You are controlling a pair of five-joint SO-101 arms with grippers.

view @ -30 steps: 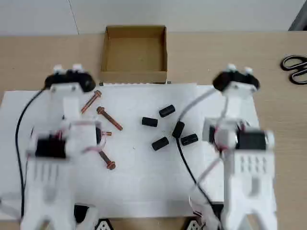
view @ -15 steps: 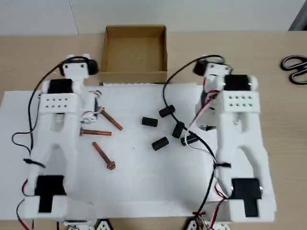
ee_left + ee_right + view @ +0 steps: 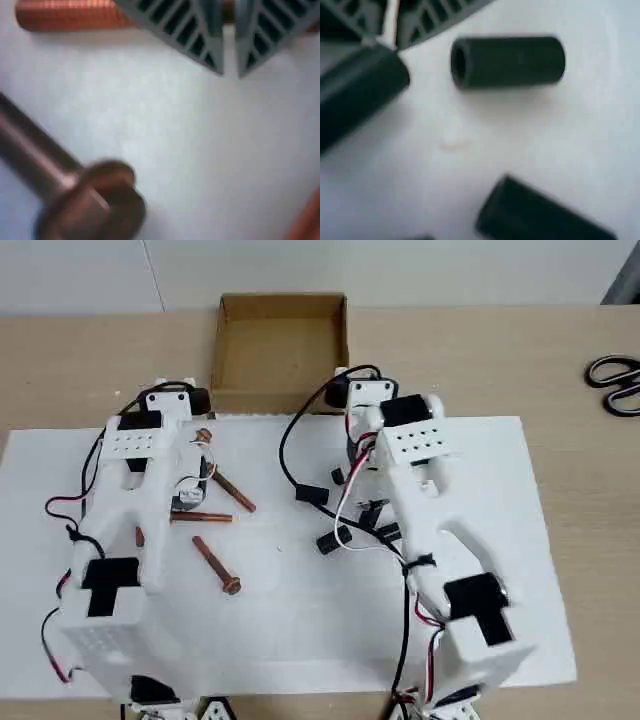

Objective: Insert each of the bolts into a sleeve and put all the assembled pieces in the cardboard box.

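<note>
Several copper bolts lie on the white sheet at the left, among them one [image 3: 231,490] slanted and one [image 3: 217,565] nearer the front. My left gripper [image 3: 231,55] hangs just above the sheet with its fingers closed to a thin slit and nothing between them. A threaded bolt shank [image 3: 65,15] runs behind the fingers, and a bolt head [image 3: 92,200] lies close by. Black sleeves [image 3: 312,495] [image 3: 335,540] are scattered at the sheet's middle. My right gripper [image 3: 395,27] is shut and empty beside one sleeve [image 3: 355,100], with another sleeve [image 3: 507,60] just past it.
The open cardboard box [image 3: 281,395] stands at the back, between the two arms. Scissors [image 3: 615,380] lie on the wooden table at the far right. Both arms' cables trail over the white sheet [image 3: 300,620], whose front half is bare.
Both arms have stretched forward from a folded pose. The left one lowered over the bolts, and the right one swung left and down over the sleeves.
</note>
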